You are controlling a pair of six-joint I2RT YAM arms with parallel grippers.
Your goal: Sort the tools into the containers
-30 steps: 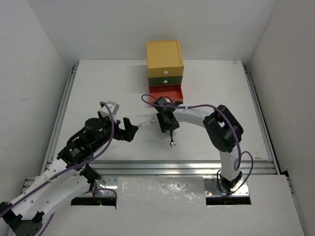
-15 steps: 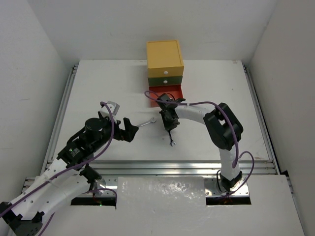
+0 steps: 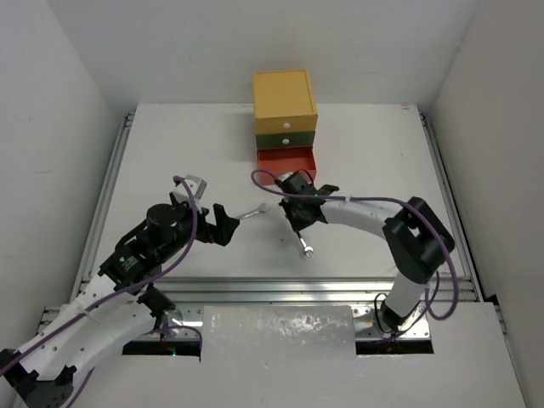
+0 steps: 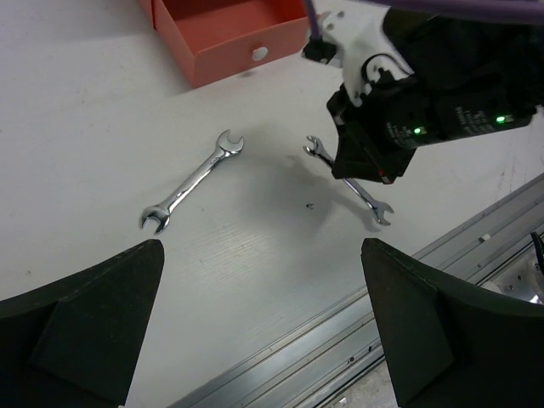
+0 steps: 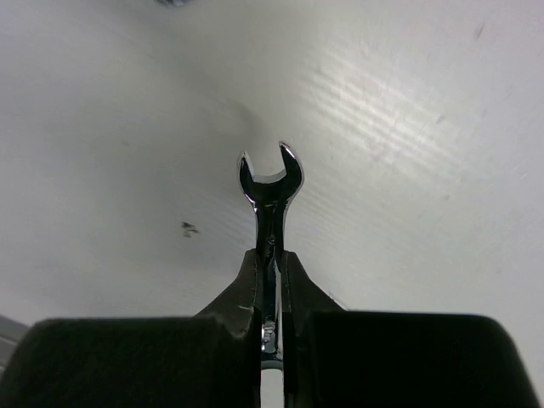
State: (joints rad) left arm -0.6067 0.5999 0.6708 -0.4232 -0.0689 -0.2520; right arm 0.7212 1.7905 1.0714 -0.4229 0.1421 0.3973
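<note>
The right tool (image 5: 269, 255) is clenched on the shank of a silver wrench (image 5: 270, 191), pinching its thin edges, with the open head pointing out past the fingertips. The left tool (image 4: 262, 248) hangs released, jaws wide, empty, over the tabletop (image 3: 365, 144).

I cannot tell whether the held wrench has left the tabletop. If it has not, a sideways move would drag it, and it could twist in the grip. The open red drawer (image 3: 287, 160), lowest of the chest under the green drawer (image 3: 287, 136) and the yellow top (image 3: 285, 93), lies just beyond the right tool. A low carry could knock the long free end against its front wall. The hold is narrow on smooth metal and looks off-centre, so the heavier end may swing down and slip out. The second wrench (image 4: 191, 183) lies flat near the left tool, apart from the first, and could be nudged.

A second ago the right arm's elbow sat closer in; it has swung outward. The right jaws stood half apart then and have since shut. The wrench's near end has shifted slightly right. The left arm and the second wrench have not moved.
</note>
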